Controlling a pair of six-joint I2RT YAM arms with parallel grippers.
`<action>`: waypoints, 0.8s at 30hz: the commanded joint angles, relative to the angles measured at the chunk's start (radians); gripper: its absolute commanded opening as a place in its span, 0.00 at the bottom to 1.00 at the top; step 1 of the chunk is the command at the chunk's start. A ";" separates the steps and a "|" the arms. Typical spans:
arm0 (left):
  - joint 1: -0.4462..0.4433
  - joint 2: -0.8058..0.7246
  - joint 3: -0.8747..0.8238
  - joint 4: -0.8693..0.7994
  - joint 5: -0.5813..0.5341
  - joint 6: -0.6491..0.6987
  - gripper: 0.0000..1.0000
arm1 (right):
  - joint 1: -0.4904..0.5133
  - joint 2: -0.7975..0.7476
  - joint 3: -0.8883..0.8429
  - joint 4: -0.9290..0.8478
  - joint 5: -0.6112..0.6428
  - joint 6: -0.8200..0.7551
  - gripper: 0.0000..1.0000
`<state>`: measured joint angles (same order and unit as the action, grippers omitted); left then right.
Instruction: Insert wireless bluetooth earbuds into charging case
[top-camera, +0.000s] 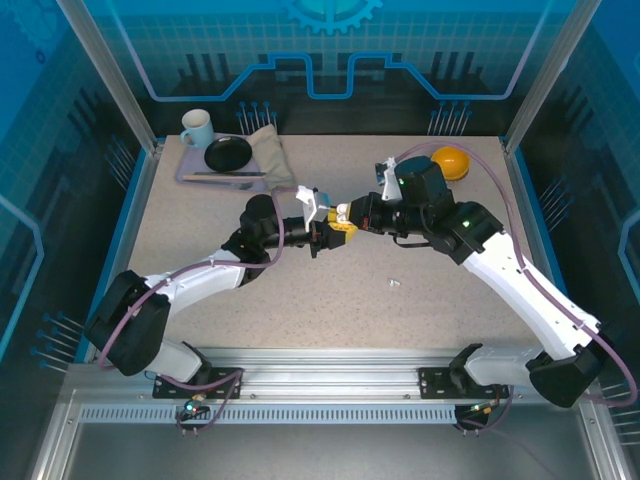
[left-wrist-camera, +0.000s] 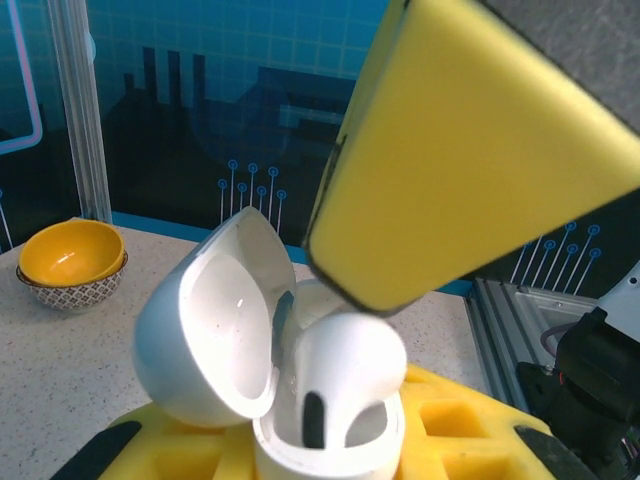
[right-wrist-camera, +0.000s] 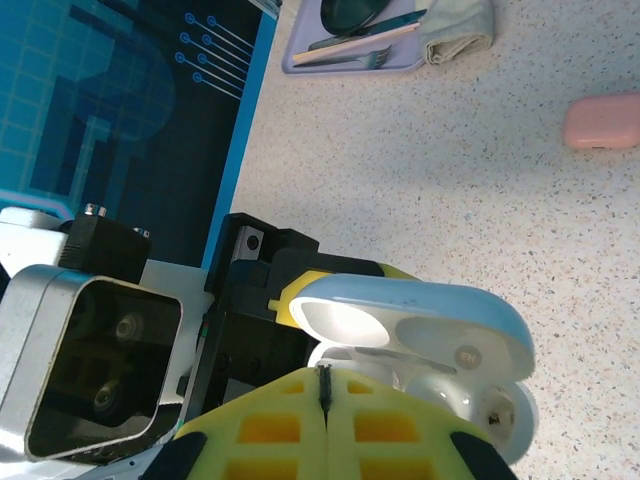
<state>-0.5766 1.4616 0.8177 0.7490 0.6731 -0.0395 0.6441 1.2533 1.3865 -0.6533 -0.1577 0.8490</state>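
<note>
Far to the left of the open white charging case (left-wrist-camera: 300, 400), and behind it, a lilac tray (top-camera: 196, 178) carries a mug (top-camera: 196, 127), a black plate and a folded cloth. The left gripper (left-wrist-camera: 330, 445) reaches the case from its left, fingers pinching the lower shell and holding it up off the bench (top-camera: 300, 300) with the lid thrown back. A white earbud (left-wrist-camera: 345, 360) sits in the case, its rounded head standing proud of the rim, so we judge it is not fully seated. Just right of the case is the right gripper (right-wrist-camera: 325, 385), its yellow fingers pressed together with nothing visible between them. Its tip hangs right over the earbud, but we cannot tell whether they touch. On the bench to the right of the case, nearer the arm bases, lies a loose white bud (top-camera: 394, 283). Farther right and behind the case stands a yellow bowl (top-camera: 452, 162). We expect each earbud to be very light, hard and glossy, and apt to squirt out of a pinch. We would grip one across the bulbous head with the stem pointing down, then press it home gently. We would hold the case by its body, never by the hinged lid.
</note>
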 joint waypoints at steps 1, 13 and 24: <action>0.008 0.011 0.034 0.049 0.003 -0.013 0.00 | 0.025 0.020 -0.003 0.020 -0.001 0.010 0.00; 0.008 0.014 0.028 0.057 -0.001 -0.011 0.00 | 0.035 -0.019 0.020 -0.031 0.088 -0.011 0.02; 0.010 0.003 0.008 0.062 -0.030 -0.001 0.00 | -0.100 -0.158 0.025 -0.094 0.099 -0.062 0.10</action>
<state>-0.5732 1.4738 0.8177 0.7658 0.6636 -0.0505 0.5926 1.1374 1.3907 -0.6716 -0.0849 0.8272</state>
